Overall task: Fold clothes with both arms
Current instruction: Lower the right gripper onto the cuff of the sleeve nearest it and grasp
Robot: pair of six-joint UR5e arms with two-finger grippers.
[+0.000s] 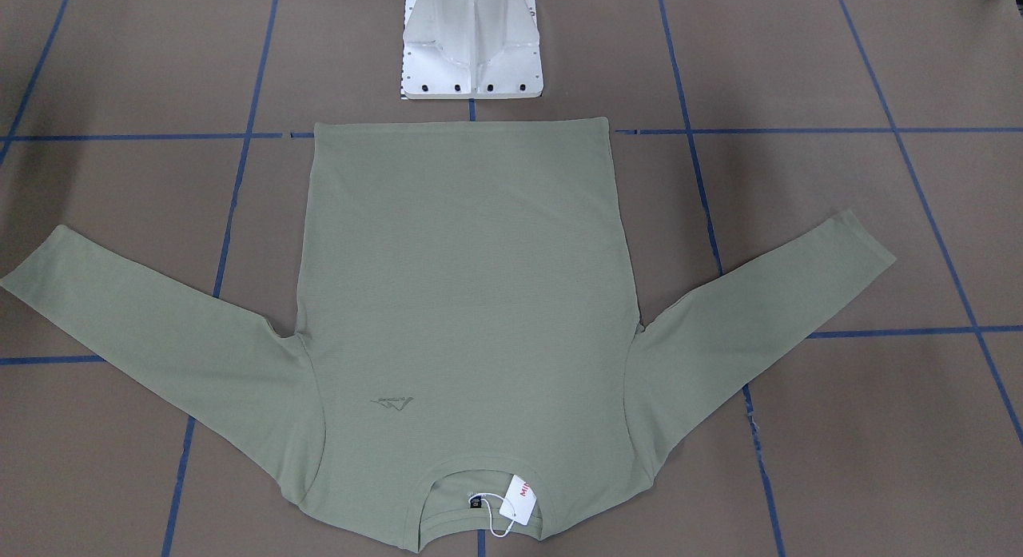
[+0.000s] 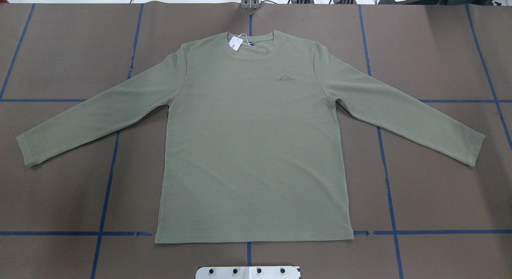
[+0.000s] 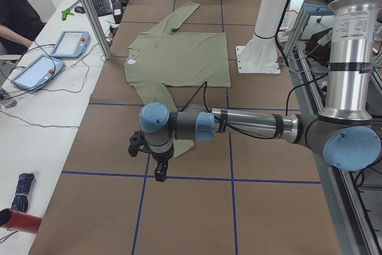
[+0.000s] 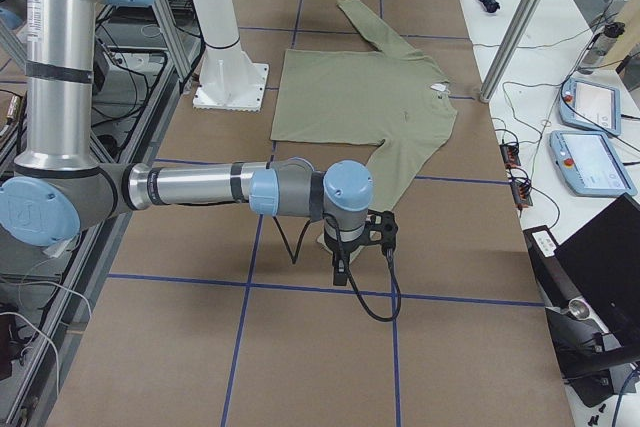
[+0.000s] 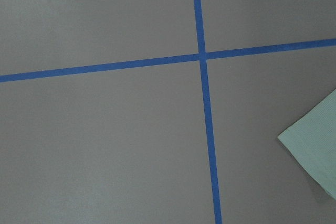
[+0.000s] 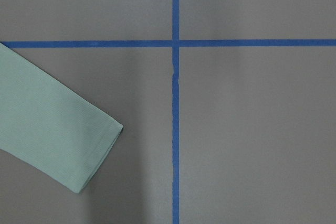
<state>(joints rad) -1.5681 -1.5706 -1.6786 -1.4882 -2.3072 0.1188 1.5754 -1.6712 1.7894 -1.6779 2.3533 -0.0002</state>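
Overhead exterior, entry: green shirt [image 2: 252, 151] flat on the desk [image 2: 60, 199], front up, sleeves spread. Left gripper [image 3: 159, 171] hangs near the shirt's cuff on the robot's left. Hang tag [image 2: 235, 43] at the shirt's collar. Right gripper [image 4: 340, 269] hangs near the shirt's opposite cuff. Whether either gripper is open or closed cannot be told.

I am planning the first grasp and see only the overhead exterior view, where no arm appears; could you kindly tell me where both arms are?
Observer: The left arm reaches out level above the table, wrist pointing down, just beyond the shirt's left sleeve cuff.
Operator: Thank you; and the right arm?
Observer: The right arm mirrors it, wrist down beside the right sleeve cuff.
Operator: Are the jaws open?
Observer: I cannot tell; they show only in the side views.
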